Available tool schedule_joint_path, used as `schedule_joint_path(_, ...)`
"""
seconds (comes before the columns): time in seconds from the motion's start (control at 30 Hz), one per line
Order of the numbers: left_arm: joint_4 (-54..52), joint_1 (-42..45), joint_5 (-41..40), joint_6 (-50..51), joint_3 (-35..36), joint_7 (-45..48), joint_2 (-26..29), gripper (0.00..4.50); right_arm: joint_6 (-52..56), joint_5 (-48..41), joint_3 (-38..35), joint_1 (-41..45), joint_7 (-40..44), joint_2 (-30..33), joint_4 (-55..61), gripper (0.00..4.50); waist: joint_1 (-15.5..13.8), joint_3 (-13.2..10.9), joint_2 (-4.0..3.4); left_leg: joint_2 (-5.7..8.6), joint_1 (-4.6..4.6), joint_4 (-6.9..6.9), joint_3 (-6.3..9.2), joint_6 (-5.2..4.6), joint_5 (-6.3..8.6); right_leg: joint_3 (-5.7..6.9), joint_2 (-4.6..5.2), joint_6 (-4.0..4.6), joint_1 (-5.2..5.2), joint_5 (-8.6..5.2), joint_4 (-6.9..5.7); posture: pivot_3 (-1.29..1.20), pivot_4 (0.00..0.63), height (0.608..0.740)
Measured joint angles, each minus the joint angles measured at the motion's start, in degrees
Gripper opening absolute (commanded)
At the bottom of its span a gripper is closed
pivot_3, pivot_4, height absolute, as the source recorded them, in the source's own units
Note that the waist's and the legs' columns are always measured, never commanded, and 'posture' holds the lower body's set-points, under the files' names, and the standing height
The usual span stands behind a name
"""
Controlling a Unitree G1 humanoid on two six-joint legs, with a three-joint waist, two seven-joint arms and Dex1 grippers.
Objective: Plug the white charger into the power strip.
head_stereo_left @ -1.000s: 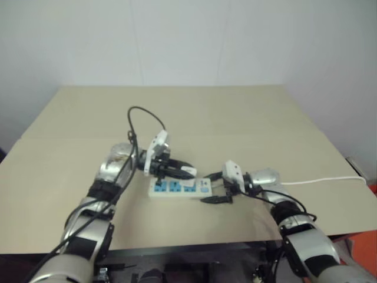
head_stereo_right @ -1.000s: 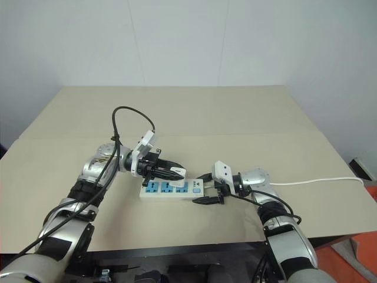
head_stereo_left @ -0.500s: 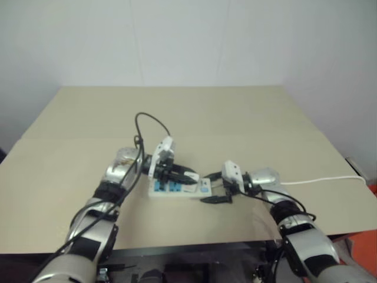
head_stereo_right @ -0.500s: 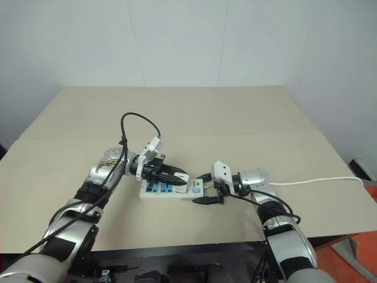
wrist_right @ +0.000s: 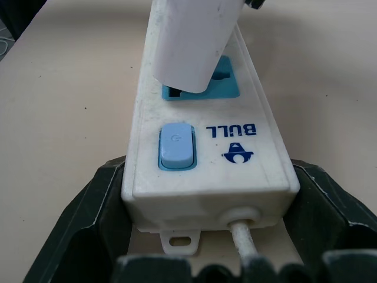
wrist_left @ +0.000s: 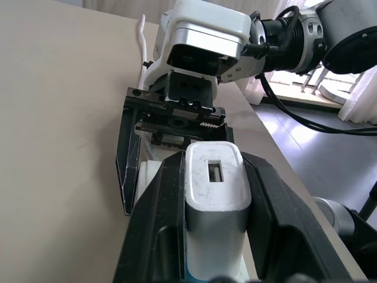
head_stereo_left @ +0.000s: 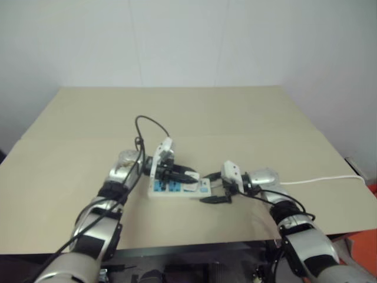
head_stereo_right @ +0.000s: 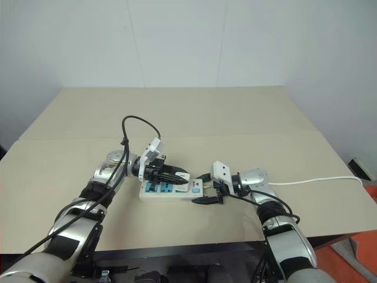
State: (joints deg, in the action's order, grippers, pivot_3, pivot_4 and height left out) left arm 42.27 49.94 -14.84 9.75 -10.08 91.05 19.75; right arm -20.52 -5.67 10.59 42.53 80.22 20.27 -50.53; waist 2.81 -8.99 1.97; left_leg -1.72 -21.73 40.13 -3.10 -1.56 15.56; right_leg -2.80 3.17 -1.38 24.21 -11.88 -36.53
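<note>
The small white boxy plastic charger [wrist_left: 213, 200] looked light, rigid and smooth-sided, so it was judged best pinched across its two flat flanks, low enough to stop it twisting when pressed, and that was how it sat: clamped between the two black fingers [wrist_left: 156, 236] of the left gripper [head_stereo_right: 177, 174], one finger against each flank, its end face with a small slot showing beyond the fingertips. Taking the long white plastic power strip [wrist_right: 206, 135] with blue socket faces as the landmark, the charger hung tilted directly over the blue socket next to the strip's blue switch [wrist_right: 176, 145], its lower end at the socket face; whether the prongs had entered could not be told. The right gripper [head_stereo_right: 207, 188] stood at the strip's cord end, its black fingers [wrist_right: 88, 218] spread wide along both long sides, apparently bracing it on the tan table [head_stereo_right: 235, 112], though contact was unclear. The strip's thin white cord [head_stereo_right: 318, 181] ran away from that end.
</note>
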Motion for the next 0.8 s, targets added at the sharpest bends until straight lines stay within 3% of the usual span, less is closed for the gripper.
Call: schedule_joint_path(0.8, -4.79, -7.37, -1.08, -9.89, 2.03, -0.59, 0.3, 1.02, 0.81, 0.07, 0.11, -1.04, -0.5, -0.34, 1.87, 3.42, 0.39, 0.05, -0.01, -0.06, 0.29, -0.39, -0.05, -0.03, 0.03, -0.29, -0.04, 0.01, -0.08, 0.0, 0.29, 0.0, 0.15, 0.74)
